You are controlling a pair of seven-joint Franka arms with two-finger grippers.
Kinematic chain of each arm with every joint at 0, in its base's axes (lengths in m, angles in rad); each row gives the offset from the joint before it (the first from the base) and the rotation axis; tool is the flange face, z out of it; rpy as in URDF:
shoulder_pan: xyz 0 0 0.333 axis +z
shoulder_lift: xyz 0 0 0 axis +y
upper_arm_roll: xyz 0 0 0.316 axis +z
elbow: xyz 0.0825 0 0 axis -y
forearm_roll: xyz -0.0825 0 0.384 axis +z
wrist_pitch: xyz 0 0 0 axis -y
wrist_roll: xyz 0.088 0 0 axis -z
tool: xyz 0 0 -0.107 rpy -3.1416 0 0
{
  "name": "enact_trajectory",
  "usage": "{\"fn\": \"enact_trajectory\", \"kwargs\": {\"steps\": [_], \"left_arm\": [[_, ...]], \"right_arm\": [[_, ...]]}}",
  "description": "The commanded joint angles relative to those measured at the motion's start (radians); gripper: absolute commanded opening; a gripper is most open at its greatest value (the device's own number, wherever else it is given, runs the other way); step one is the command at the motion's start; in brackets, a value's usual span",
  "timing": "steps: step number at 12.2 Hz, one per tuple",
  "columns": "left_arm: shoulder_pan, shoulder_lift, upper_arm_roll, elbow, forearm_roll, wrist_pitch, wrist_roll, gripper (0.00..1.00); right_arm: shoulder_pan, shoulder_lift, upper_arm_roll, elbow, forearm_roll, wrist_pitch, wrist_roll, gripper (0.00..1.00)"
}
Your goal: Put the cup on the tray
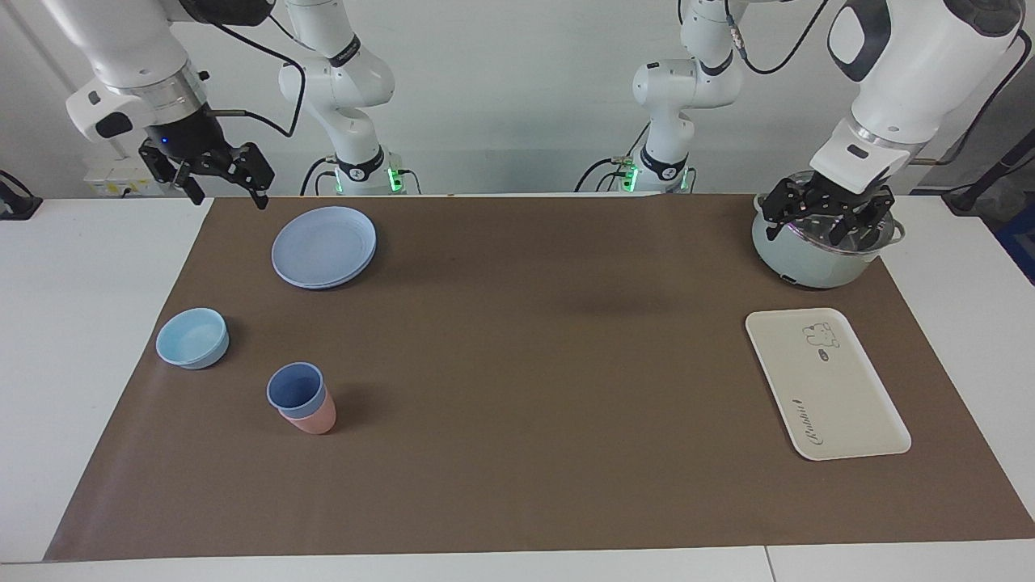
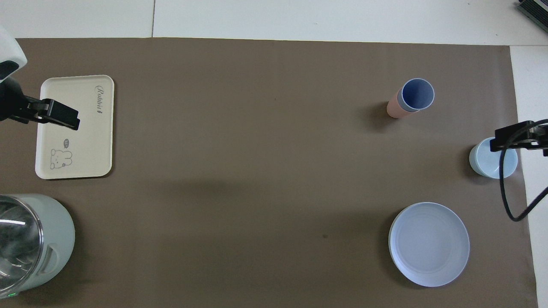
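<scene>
The periwinkle-blue cup [image 1: 293, 387] stands upright, nested inside a pink cup [image 1: 315, 419], toward the right arm's end of the brown mat; it also shows in the overhead view [image 2: 417, 94]. The cream-white tray [image 1: 841, 404] with a cartoon animal and cursive script lies flat and bare toward the left arm's end, and shows in the overhead view [image 2: 92, 137]. My right gripper [image 1: 228, 194] hangs open and empty in the air over the mat, near the light-blue bowl. My left gripper [image 1: 825, 226] hangs open and empty in the air near the tray.
A round blue plate [image 1: 323, 246] lies near the right arm's base. A shallow light-blue bowl [image 1: 192, 338] sits between the plate and the cups, near the mat's edge. The pale green pot [image 1: 808, 267] stands nearer to the robots than the tray.
</scene>
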Motion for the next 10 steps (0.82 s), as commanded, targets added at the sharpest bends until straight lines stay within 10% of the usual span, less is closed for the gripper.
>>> {"fn": "enact_trajectory", "kwargs": {"steps": [1,10], "left_arm": [[-0.004,-0.029,0.004,-0.029,0.000,0.046,0.001,1.00],[-0.001,-0.032,0.005,-0.038,0.000,0.069,0.001,1.00]], "right_arm": [[-0.004,0.009,0.010,0.016,-0.017,-0.017,-0.014,1.00],[-0.026,-0.003,0.002,-0.060,-0.002,0.148,-0.203,1.00]]}}
